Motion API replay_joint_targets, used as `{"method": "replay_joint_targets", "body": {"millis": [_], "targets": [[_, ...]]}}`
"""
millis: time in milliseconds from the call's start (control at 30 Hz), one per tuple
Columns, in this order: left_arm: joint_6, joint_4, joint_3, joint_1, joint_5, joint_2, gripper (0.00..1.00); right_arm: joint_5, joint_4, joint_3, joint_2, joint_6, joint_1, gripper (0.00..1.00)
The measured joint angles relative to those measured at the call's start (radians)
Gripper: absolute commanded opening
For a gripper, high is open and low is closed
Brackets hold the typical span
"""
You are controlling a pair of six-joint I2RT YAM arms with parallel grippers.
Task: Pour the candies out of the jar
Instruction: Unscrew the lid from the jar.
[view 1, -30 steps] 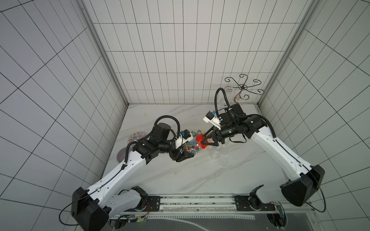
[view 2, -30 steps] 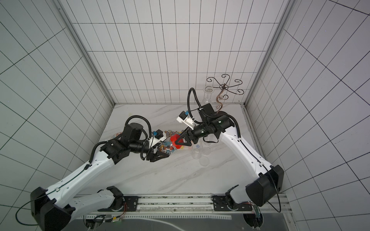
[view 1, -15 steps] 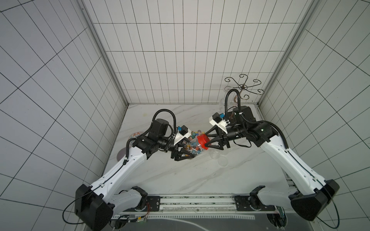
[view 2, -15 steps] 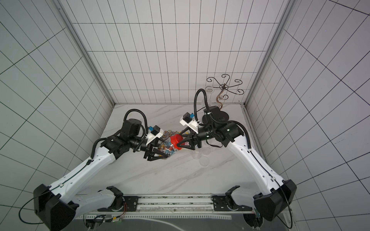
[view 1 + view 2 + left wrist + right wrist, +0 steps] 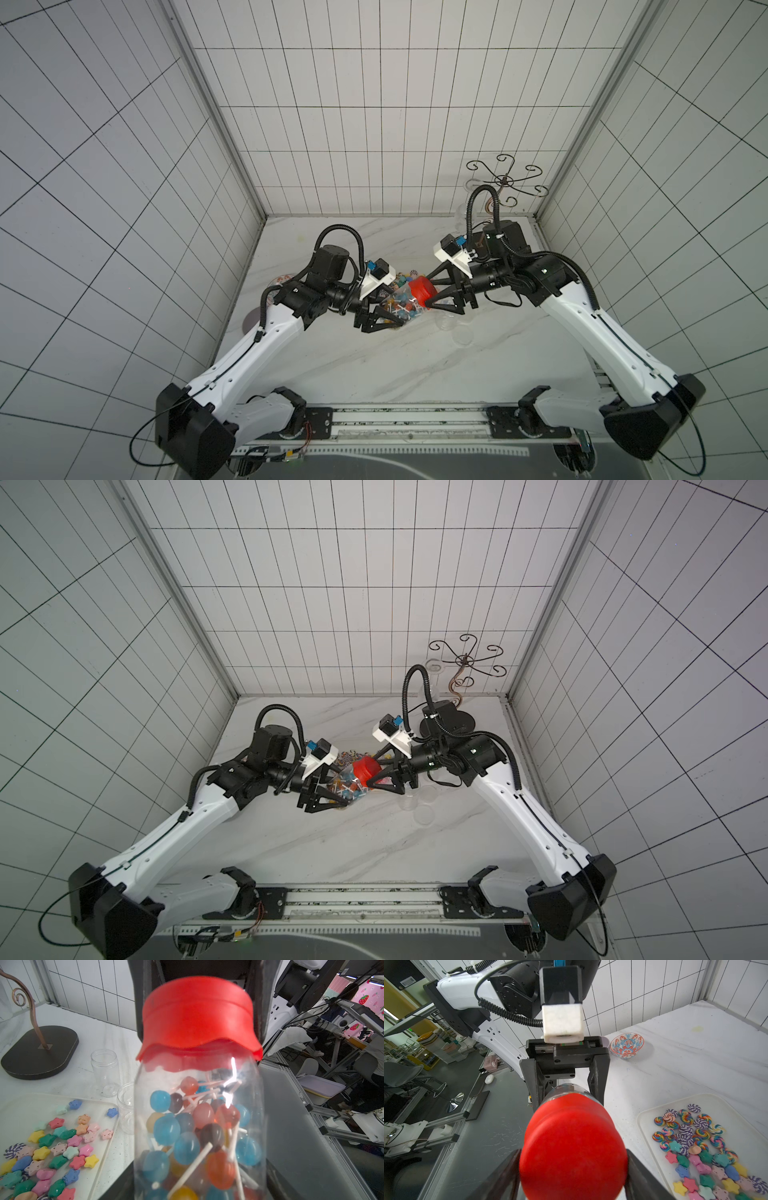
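Left wrist view: the jar [image 5: 197, 1126] is found at centre frame, held clear of the counter [image 5: 93, 1028]. It is a clear, smooth-walled plastic cylinder with rounded shoulders. It is filled with lollipops [image 5: 166, 1128], glossy translucent balls in blue, orange, pink and brown on thin white sticks. The mouth is closed by a red lid [image 5: 199, 1018], matte, with a wavy skirt. No sweet is seen leaving this jar. Pouring from it is judged not begun, since the lid must first be removed.

The left hand [image 5: 566, 1093] is clenched on the jar's body, one finger on each side, as recorded at centre frame of the right wrist view. The right hand [image 5: 424, 293] is set around the lid with a finger flanking each side. Whether it presses or merely brackets the lid cannot be told.

A shallow white tray [image 5: 31, 1109] with rounded corners lies at lower left of the left wrist view. It carries matte pastel star-shaped pieces [image 5: 60, 1147]. Spiral-striped swirl pieces [image 5: 685, 1126] are noted at lower right of the right wrist view. Empty jars [image 5: 105, 1072], clear and lidless, stand just beside the tray. Part of the work is therefore judged done, and this jar remains to be emptied.
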Motion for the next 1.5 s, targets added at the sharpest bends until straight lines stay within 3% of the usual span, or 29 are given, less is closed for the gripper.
{"method": "replay_joint_targets", "body": {"millis": [367,867,1200,1333,1500], "targets": [[0.006,0.010,0.000,0.003,-0.069,-0.009,0.61,0.039,-0.012,0.002,-0.003,0.039,0.000,0.92],[0.014,0.021,-0.006,-0.012,-0.241,-0.065,0.60,0.120,-0.022,0.023,-0.020,0.159,-0.076,1.00],[0.034,0.058,-0.119,-0.091,-0.574,-0.174,0.60,0.075,-0.109,0.301,0.153,0.397,-0.172,0.99],[0.051,0.076,-0.161,-0.122,-0.715,-0.220,0.60,0.079,-0.159,0.319,0.206,0.449,-0.171,0.98],[0.058,0.116,-0.197,-0.130,-0.804,-0.239,0.60,0.080,-0.193,0.319,0.252,0.476,-0.171,0.96]]}}
